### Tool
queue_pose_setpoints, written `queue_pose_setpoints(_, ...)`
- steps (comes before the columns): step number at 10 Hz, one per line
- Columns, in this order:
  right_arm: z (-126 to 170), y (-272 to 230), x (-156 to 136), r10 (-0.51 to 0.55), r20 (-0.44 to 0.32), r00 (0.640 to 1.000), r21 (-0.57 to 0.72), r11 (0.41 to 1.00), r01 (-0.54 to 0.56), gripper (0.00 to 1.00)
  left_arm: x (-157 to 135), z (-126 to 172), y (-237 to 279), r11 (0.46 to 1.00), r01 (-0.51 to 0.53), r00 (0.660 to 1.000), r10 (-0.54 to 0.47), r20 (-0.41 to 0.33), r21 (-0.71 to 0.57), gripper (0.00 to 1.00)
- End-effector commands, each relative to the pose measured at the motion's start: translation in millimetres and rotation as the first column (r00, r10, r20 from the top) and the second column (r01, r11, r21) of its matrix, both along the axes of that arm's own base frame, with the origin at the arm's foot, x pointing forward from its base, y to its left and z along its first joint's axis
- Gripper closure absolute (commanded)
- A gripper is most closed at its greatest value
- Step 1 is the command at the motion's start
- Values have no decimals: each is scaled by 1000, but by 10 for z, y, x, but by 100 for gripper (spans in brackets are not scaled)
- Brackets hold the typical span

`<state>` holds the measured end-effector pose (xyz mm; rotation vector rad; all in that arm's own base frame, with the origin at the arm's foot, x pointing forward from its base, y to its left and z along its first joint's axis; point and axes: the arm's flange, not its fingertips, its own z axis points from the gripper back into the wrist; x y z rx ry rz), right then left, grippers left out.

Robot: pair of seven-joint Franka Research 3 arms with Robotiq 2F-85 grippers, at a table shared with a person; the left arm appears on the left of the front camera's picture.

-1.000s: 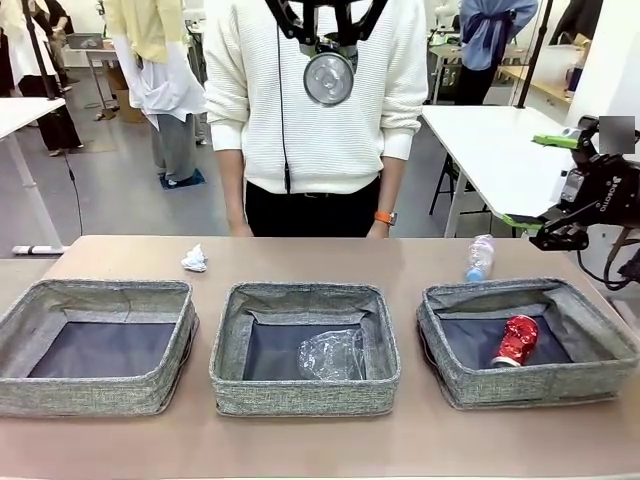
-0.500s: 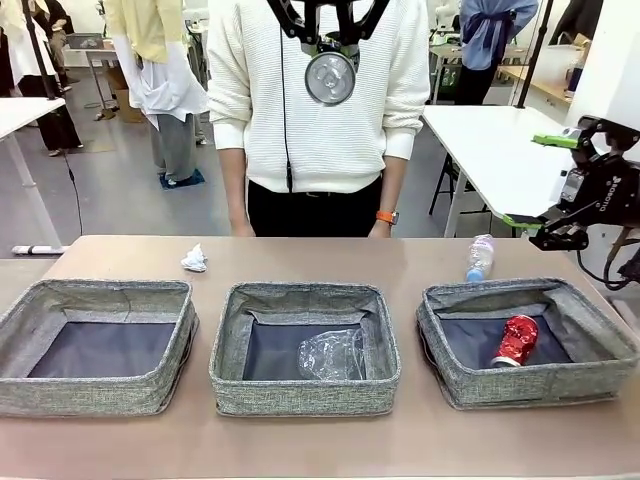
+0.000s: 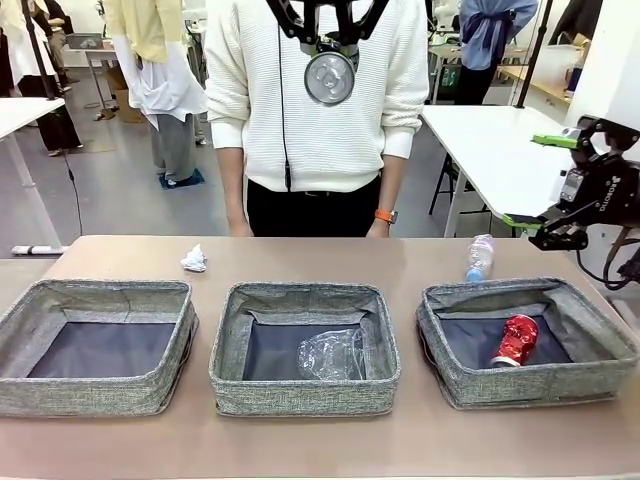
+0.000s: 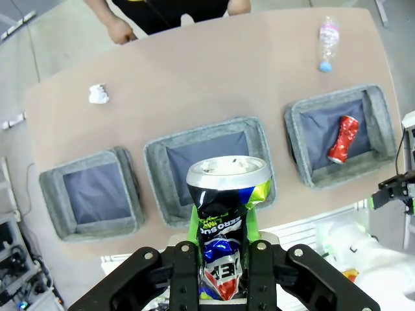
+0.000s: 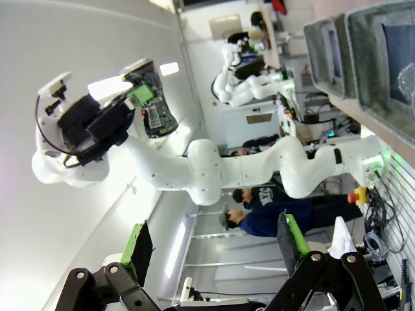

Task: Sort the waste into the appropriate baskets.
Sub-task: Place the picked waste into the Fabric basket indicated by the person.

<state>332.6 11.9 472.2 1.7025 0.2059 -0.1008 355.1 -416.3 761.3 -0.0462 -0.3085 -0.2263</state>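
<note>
The left hand (image 4: 222, 225) is closed partway on the dark blue-black can (image 4: 227, 194), pinching its crumpled lower half between the green pads high above the tabletop (image 4: 207, 84). From up there the can looks lined up with the near wall of the middle basket (image 4: 155, 172), which holds the clear cup (image 3: 332, 355). The red can (image 4: 342, 138) lies in the right basket (image 4: 295, 139). I'd worry about a drop from that height: the dented can could glance off a fabric rim and roll away, or land with the plastic. A grip on crushed metal may also slip on the way across. The right hand (image 3: 541, 181) waits wide open and empty beside that right basket, so a crossing arm could crowd it. The bottle (image 4: 328, 40) and paper wad (image 4: 98, 94) lie on the far tabletop.
</note>
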Motion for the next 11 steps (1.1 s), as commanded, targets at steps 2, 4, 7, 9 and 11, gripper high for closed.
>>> queue_pose_setpoints(2,40,-2,-1,-3,3,1000,15,1000,3,0,-8,38,11,1000,1,1000,0,9,-7,72)
queue_pose_setpoints(4,40,-2,-1,-3,3,1000,15,1000,3,0,-8,38,11,1000,1,1000,0,9,-7,72)
queue_pose_setpoints(7,40,-2,-1,-3,3,1000,15,1000,3,0,-8,38,11,1000,1,1000,0,9,-7,72)
queue_pose_setpoints(9,40,-2,-1,-3,3,1000,15,1000,3,0,-8,38,11,1000,1,1000,0,9,-7,72)
queue_pose_setpoints(11,40,-2,-1,-3,3,1000,15,1000,3,0,-8,38,11,1000,1,1000,0,9,-7,72)
